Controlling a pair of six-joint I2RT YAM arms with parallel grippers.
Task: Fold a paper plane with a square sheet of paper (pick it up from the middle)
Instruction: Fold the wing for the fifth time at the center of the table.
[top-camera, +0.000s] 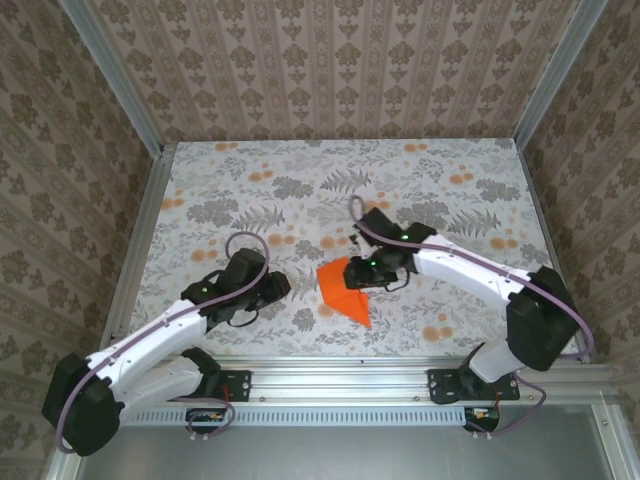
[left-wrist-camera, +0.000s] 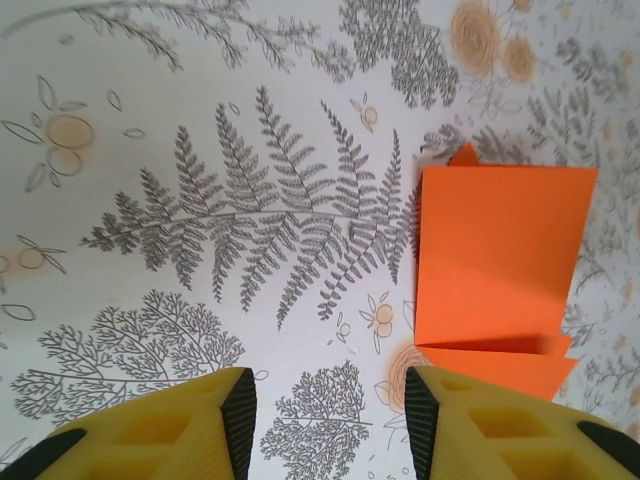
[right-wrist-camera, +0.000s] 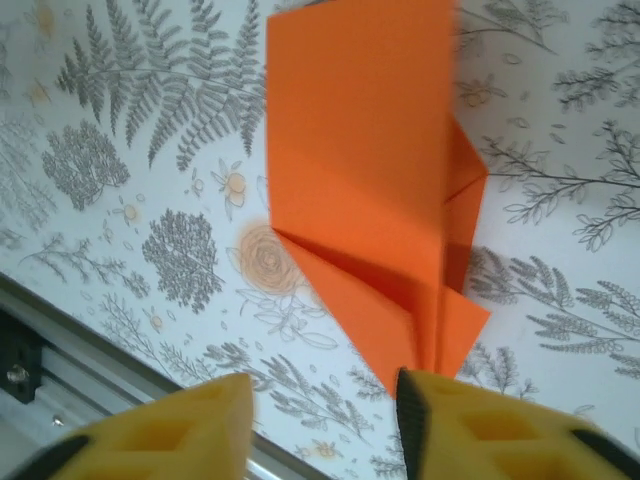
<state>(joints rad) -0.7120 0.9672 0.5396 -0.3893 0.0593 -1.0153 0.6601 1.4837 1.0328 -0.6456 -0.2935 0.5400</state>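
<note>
Yellow left claw (left-wrist-camera: 330, 410) parted, right claw (right-wrist-camera: 322, 410) parted, sharply creased orange paper (right-wrist-camera: 360, 200) on floral tablecloth (left-wrist-camera: 200, 120)

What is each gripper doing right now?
Left gripper: open, empty, near the folded bright orange paper sheet.
Right gripper: open, holding nothing.

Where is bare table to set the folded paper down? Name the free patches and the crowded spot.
Free: the far half of the table, from the arms to the back wall. Crowded: the near middle, where the left arm and right arm flank the folded orange paper.
</note>
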